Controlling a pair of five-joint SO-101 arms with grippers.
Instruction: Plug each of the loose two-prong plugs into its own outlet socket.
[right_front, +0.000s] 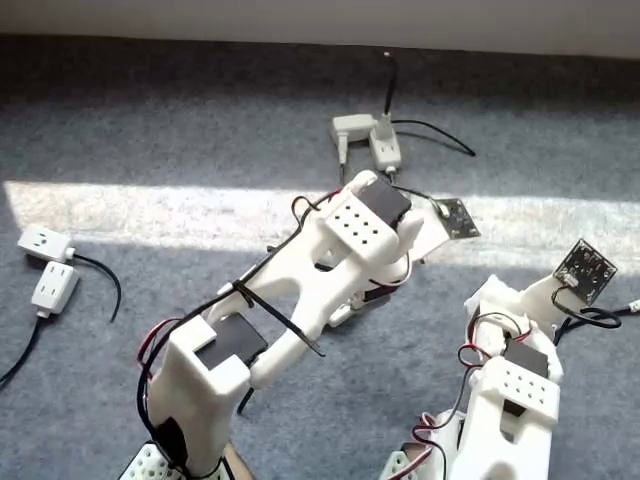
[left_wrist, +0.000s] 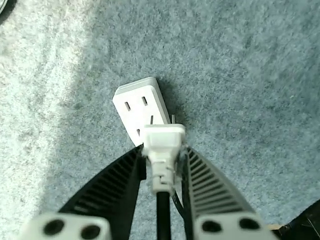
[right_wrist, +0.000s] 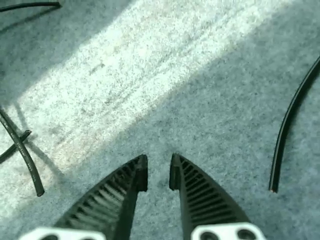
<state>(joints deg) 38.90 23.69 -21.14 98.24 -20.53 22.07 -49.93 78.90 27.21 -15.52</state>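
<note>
Gripping white plug (left_wrist: 164, 142) by its body in closed left tool (left_wrist: 162, 156), prongs not yet lined up at outlet (left_wrist: 134, 102) for insertion; well apart from outlet, right tool (right_wrist: 158, 172) barely parted, empty.

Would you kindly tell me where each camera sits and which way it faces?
High view: fixed overhead, looking down on carpet, left arm and right arm.
Left wrist view: on the left wrist, looking along the left gripper, shut on a plug, toward an outlet.
Right wrist view: on the right wrist, looking past the right gripper at carpet.
Shared: high and left wrist views show that outlet.
</note>
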